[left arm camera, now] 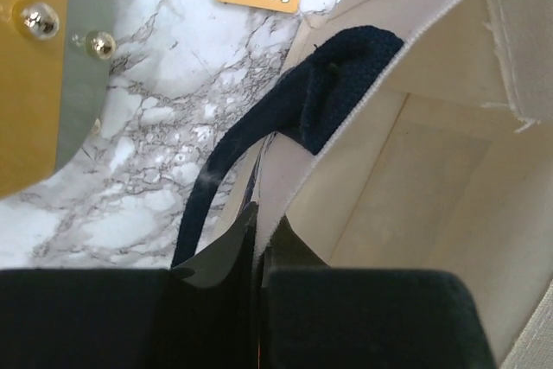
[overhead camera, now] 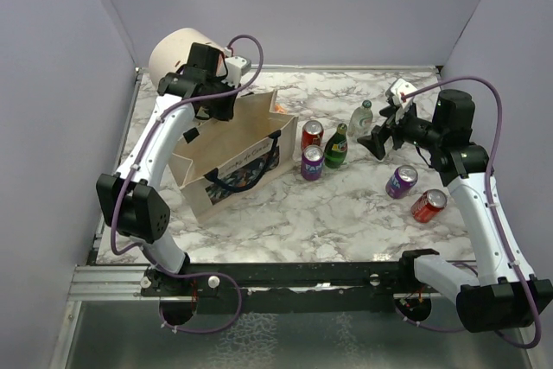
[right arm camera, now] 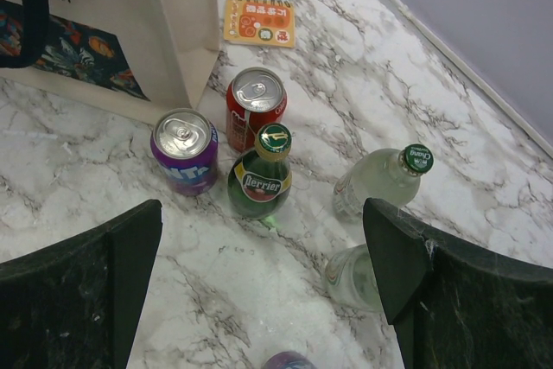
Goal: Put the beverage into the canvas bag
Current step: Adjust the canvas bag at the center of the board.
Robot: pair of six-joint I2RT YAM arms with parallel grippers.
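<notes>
The left fingers are clamping tight on the rim of the canvas bag, bare cloth showing inside. The right fingers are hanging spread wide, the green Perrier bottle standing on the worktop ahead between them.

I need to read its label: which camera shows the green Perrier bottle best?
The right wrist view: the green Perrier bottle stands close, label and cap legible. The top external view shows it small, label unreadable. The left wrist view misses it.

Matt cloth canvas bag, coarse woven navy strap, glossy marbled table, shiny metal purple can
</notes>
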